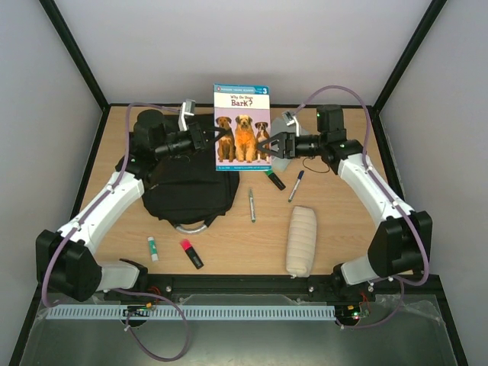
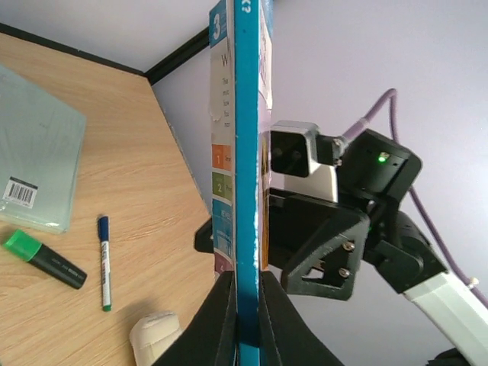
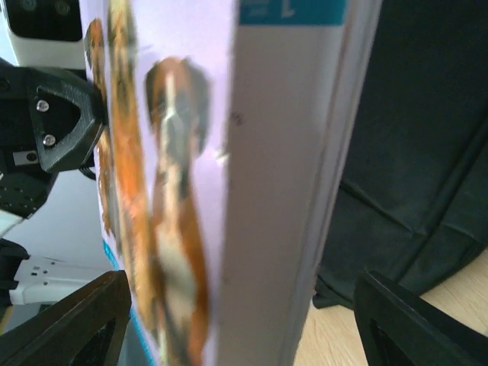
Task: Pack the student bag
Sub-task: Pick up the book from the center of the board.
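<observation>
Left end effector [image 1: 219,136] pinches the book [image 1: 242,126] by one edge, upright in the air; right end effector [image 1: 270,145] jaws wide, straddling the opposite edge, not gripping. Student bag [image 1: 183,194] lies on the desk [image 1: 343,221] below the left end effector. Risk: single-edge pinch lets the book pivot or slip, landing on the bag instead of inside

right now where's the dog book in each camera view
top external: dog book held upright, centre, towards the back.
left wrist: dog book edge-on, running up the middle.
right wrist: dog book blurred, filling the centre.
shared landmark: wooden table; the student bag shows only in top and right wrist.
</observation>
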`<state>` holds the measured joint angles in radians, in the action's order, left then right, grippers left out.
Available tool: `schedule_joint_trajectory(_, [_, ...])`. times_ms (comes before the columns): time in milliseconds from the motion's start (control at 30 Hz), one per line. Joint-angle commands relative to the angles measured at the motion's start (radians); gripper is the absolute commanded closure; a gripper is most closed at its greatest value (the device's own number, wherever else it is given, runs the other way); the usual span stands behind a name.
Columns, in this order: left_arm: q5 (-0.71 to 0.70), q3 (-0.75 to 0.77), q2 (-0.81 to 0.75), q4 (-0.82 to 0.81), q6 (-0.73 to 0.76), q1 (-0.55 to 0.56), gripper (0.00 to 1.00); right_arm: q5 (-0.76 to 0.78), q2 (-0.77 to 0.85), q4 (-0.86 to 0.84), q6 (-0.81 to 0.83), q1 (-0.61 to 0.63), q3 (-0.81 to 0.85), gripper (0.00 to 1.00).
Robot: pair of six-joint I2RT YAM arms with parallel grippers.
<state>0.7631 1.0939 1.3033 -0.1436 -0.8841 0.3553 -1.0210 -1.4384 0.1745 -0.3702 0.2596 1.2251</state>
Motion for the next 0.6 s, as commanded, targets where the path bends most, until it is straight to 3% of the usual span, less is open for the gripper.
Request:
schedule_joint_trajectory(0, [0.047, -0.002, -0.015, -0.143, -0.094, -0.023, 0.98, -0.093, -0.082, -0.141, -0.123, 0.011, 0.063, 0.20])
schedule_joint_trajectory(233, [0.045, 0.036, 0.054, -0.128, -0.061, -0.057, 0.98, -0.213, -0.123, -0.175, -0.193, 0.023, 0.118, 0.30])
schedule_joint_trajectory(333, [0.043, 0.040, 0.079, -0.113, -0.037, -0.066, 0.98, -0.221, -0.107, -0.179, -0.216, 0.024, 0.124, 0.39])
schedule_joint_trajectory(567, [0.046, 0.049, 0.109, -0.086, 0.001, -0.069, 0.98, -0.208, -0.088, -0.190, -0.258, 0.024, 0.116, 0.50])
